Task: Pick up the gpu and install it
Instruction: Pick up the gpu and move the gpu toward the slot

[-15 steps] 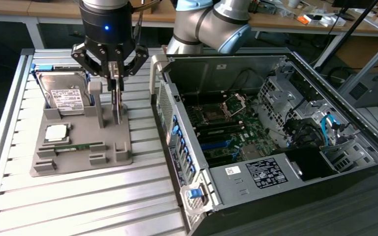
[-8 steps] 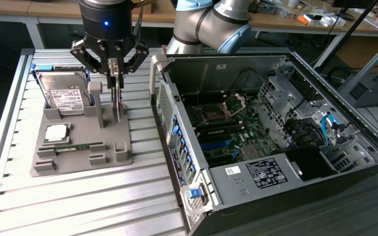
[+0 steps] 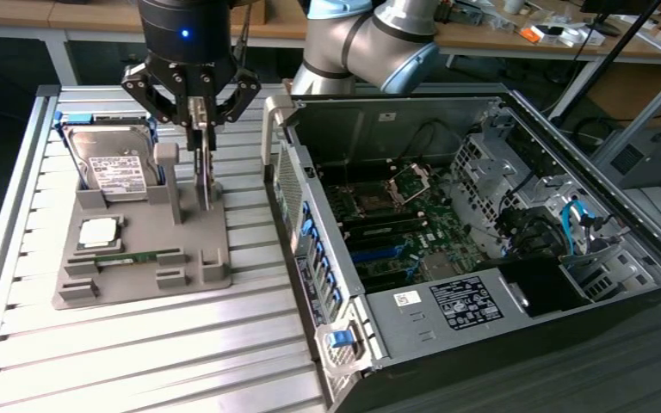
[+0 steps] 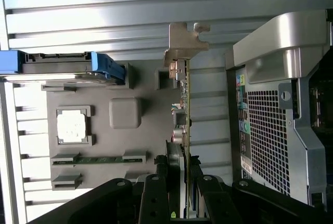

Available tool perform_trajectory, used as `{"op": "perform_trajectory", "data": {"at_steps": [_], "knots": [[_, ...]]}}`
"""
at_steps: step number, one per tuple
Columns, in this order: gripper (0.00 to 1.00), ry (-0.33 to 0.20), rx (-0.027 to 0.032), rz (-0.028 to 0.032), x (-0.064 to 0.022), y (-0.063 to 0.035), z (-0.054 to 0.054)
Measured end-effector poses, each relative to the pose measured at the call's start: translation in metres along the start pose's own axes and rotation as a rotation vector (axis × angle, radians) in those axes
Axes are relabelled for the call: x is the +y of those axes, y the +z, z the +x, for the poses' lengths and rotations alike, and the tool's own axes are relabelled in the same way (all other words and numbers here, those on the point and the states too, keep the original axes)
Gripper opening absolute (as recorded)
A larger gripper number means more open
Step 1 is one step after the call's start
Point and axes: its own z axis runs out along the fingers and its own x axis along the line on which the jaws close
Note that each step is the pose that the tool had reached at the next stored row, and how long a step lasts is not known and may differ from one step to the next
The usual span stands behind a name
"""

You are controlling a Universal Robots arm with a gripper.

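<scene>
Slatted table (image 3: 135,353); claw (image 3: 200,129) clamped on gpu (image 3: 206,181), on edge at grey holder (image 3: 199,237). Risk: off-centre grip could tilt card, snagging holder slot.

Your holder (image 3: 206,234) is dull grey plastic, smooth, not shiny. Under the holder, the table (image 3: 135,353) is bright ribbed metal. On the holder, the hard drive (image 3: 118,163) is shiny metal with a white paper label, and the gpu (image 4: 183,104) has a pale metal end plate. Beside the holder, the computer case (image 3: 416,323) is grey metal, partly full of little holes.
</scene>
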Motion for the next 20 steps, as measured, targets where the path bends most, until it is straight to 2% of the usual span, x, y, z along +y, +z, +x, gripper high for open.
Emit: {"op": "perform_trajectory", "data": {"at_steps": [20], "knots": [[0.27, 0.0, 0.0, -0.0001, 0.0005, -0.0139, 0.0]]}}
